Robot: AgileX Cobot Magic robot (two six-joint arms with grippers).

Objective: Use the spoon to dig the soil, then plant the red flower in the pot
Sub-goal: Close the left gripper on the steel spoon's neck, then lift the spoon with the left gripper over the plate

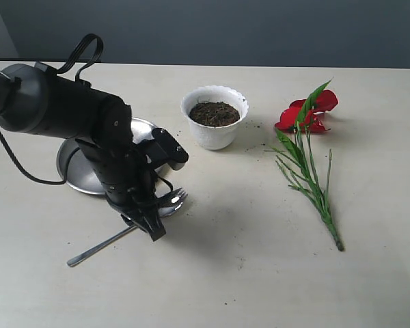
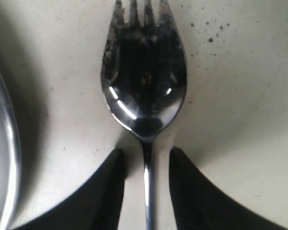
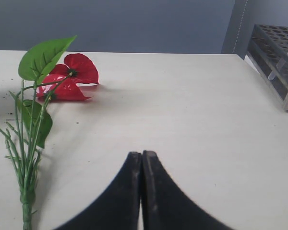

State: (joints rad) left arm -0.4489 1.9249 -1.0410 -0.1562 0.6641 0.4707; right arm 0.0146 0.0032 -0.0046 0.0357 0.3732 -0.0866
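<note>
We see the spoon (image 2: 144, 91) shiny, its notched tip smudged dark. The left fingers (image 2: 103, 196) straddle its handle, apart; the right fingers (image 3: 127, 191) are clenched.

Left claw (image 2: 146, 152) parted (right claw (image 3: 142, 154) closed)

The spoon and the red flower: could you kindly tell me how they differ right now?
The spoon is shiny silver metal; the red flower has red petals and green leaves. The spoon's handle sits between the left gripper's open jaws; no gripper is at the red flower. Both lie on the table, outside the pot.
</note>
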